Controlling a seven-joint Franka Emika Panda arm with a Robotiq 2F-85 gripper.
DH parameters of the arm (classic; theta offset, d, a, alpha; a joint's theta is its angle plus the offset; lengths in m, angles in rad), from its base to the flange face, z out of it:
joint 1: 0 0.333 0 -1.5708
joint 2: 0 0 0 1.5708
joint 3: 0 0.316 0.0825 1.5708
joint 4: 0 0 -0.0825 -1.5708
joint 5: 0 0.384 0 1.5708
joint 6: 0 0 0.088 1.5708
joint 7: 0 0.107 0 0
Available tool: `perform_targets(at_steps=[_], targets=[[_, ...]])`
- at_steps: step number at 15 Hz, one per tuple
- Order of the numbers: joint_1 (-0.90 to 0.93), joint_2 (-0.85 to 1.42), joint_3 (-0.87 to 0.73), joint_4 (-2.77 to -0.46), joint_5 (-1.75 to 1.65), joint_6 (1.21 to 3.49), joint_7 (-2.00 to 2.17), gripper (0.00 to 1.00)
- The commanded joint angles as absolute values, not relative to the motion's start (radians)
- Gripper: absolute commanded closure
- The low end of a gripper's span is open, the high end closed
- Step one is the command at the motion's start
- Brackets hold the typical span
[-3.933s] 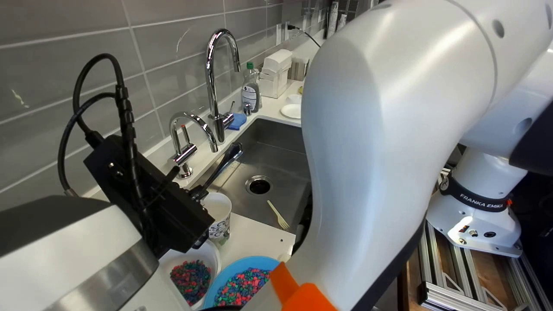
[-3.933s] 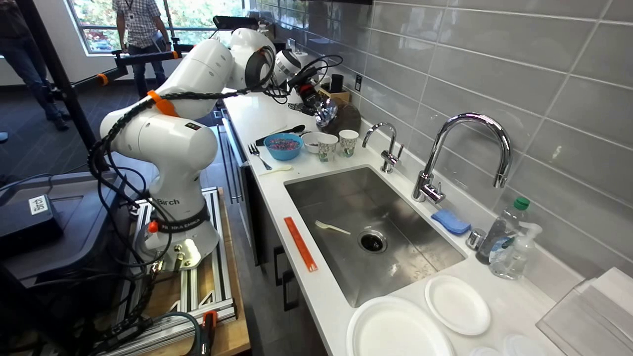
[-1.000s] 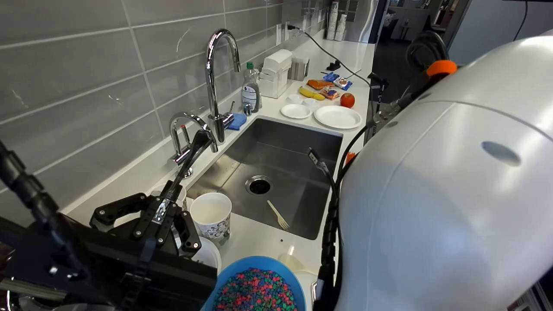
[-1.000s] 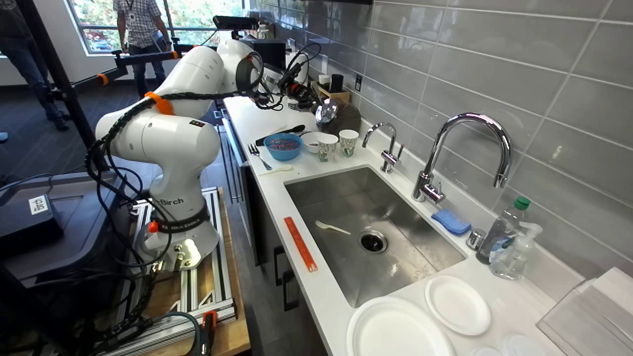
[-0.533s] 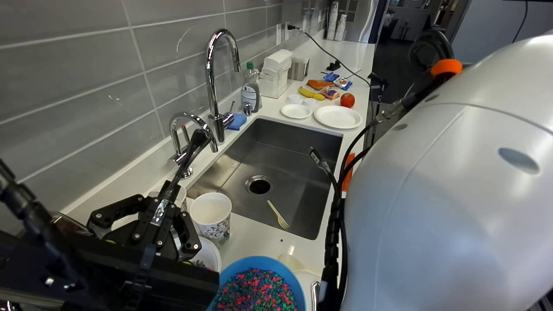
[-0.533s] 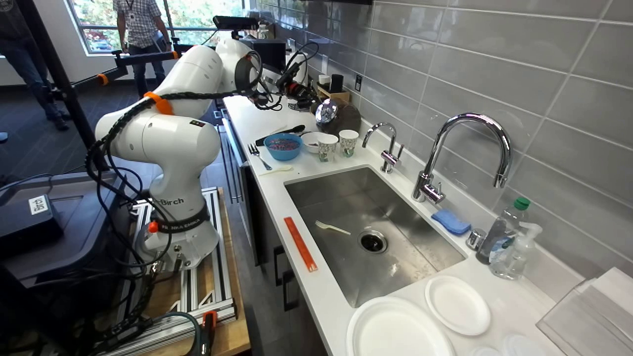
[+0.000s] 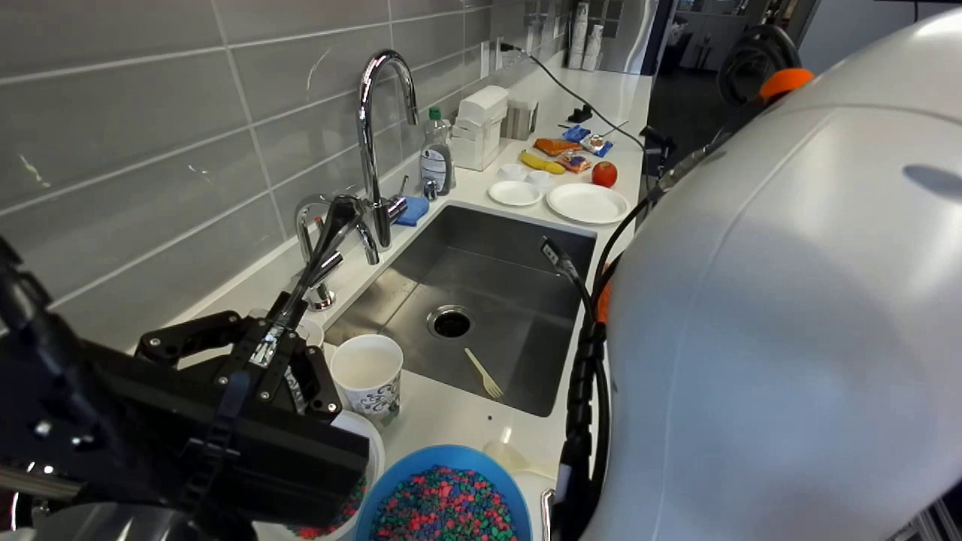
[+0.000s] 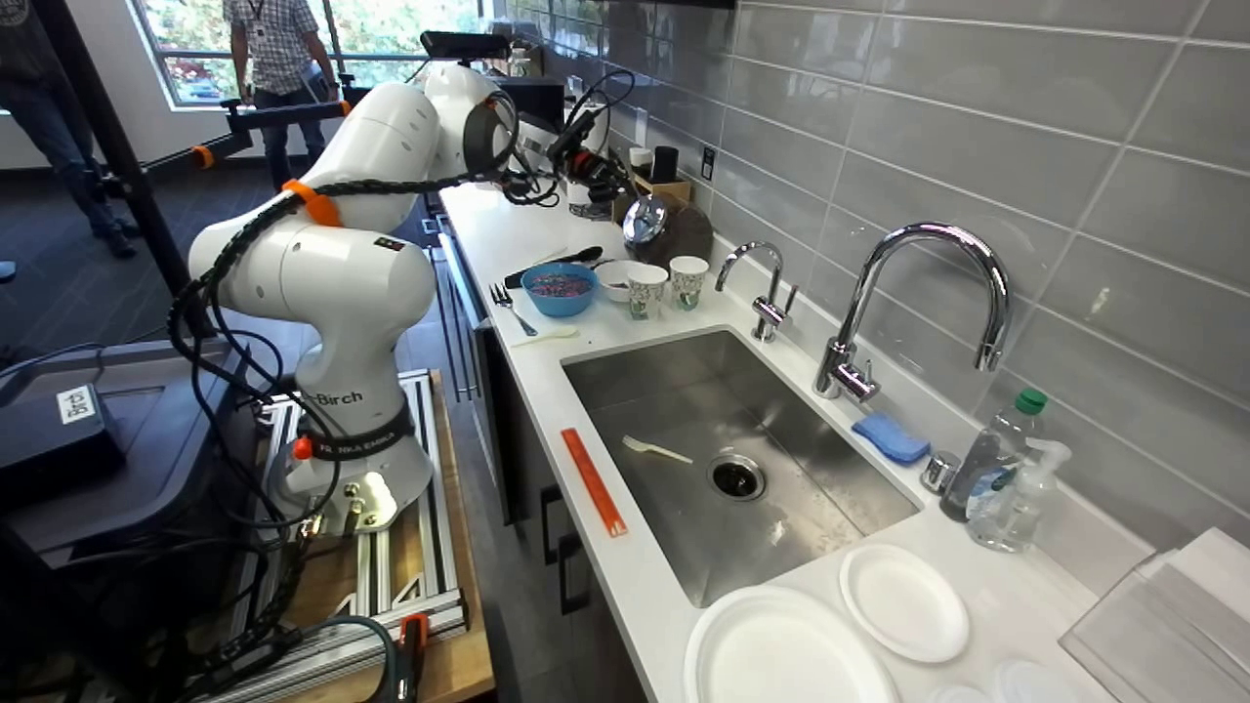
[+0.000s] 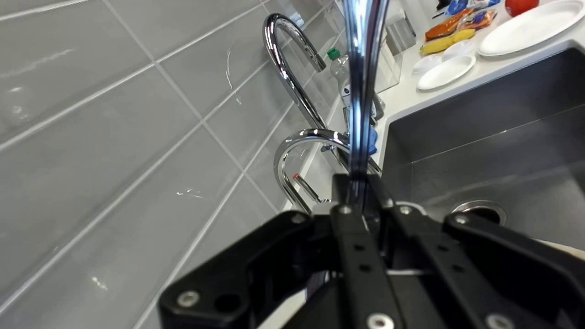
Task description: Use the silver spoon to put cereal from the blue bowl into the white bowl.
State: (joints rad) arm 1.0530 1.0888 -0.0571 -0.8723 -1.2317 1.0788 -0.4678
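The gripper (image 9: 358, 188) is closed on the silver spoon (image 9: 360, 100), its jaws drawn close together; in the wrist view the spoon runs off the top edge, crossing in front of a small tap (image 9: 279, 163); whether any cereal (image 7: 443, 503) rides on it cannot be told; in an exterior view the blue bowl (image 7: 443, 456) is well filled with cereal and the white bowl (image 7: 374, 443), partly hidden, has some in it; a banana (image 7: 543, 163) lies past the sink (image 8: 684, 508), there and in the wrist view. In an exterior view two patterned cups (image 8: 646, 295) stand beside the white bowl and a metal fork (image 8: 512, 309) lies near the blue one; an orange-red strip (image 8: 593, 481) rests on the white bench (image 8: 547, 400) along the sink, in which a pale fork (image 8: 657, 449) lies; behind runs a grey tiled wall (image 8: 908, 137); farther off, a person (image 8: 283, 49) in a checked shirt stands by a window (image 8: 391, 29).
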Motion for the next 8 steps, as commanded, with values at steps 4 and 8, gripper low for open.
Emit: perform_targets(at_steps=[4, 8], targets=[[1.011, 0.994, -0.018, -0.927, -1.143, 1.071, -0.498, 0.97], [0.967, 0.962, 0.010, -0.932, -1.040, 1.073, -0.485, 0.97]])
